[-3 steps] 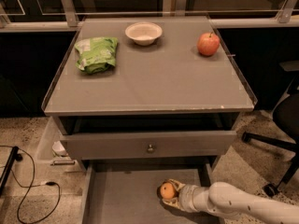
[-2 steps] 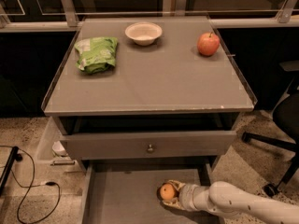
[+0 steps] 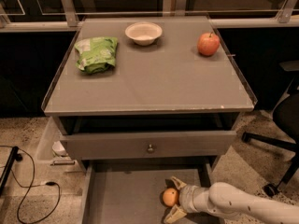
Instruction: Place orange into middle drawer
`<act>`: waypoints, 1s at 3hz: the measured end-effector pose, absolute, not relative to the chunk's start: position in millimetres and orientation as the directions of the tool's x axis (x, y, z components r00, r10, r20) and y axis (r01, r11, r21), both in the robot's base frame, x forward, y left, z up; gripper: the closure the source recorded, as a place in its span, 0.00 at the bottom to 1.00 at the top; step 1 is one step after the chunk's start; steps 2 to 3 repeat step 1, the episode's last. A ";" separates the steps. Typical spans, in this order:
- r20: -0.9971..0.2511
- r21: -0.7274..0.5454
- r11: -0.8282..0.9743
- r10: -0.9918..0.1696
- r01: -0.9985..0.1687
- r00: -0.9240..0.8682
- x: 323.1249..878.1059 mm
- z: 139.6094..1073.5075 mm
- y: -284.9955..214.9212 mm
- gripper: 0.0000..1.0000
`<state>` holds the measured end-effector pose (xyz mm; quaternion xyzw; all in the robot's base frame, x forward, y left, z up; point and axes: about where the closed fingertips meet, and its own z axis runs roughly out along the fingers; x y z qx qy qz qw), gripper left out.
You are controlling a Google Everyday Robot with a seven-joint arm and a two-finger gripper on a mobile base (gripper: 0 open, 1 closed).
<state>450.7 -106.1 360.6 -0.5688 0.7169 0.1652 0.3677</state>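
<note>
The grip has opened: white hand (image 3: 171, 199), spread wide, flanks small round orange (image 3: 169, 197) inside shallow grey middle drawer (image 3: 126, 195); withdraw straight toward 3 o'clock without nudging it.

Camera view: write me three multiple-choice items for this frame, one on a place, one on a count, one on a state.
1. Where is the orange?
A) on the office chair
B) over the pulled-out middle drawer
C) on the ground by the cables

2. How many things lie on the tabletop?
A) two
B) three
C) five

3. How does the pincer stand?
A) open
B) shut and empty
C) out of view

Answers:
1 B: it sits at the pincer above the grey drawer floor.
2 B: a green bag, a bowl and an apple.
3 A: its fingers are spread wider than the orange, one on each side.
</note>
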 end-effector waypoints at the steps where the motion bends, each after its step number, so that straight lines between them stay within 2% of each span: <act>1: -0.715 -0.182 0.298 -0.694 -0.937 -0.082 450.7 360.6 -106.1 0.00; 3: -0.715 -0.182 0.298 -0.694 -0.937 -0.082 450.7 360.6 -106.1 0.00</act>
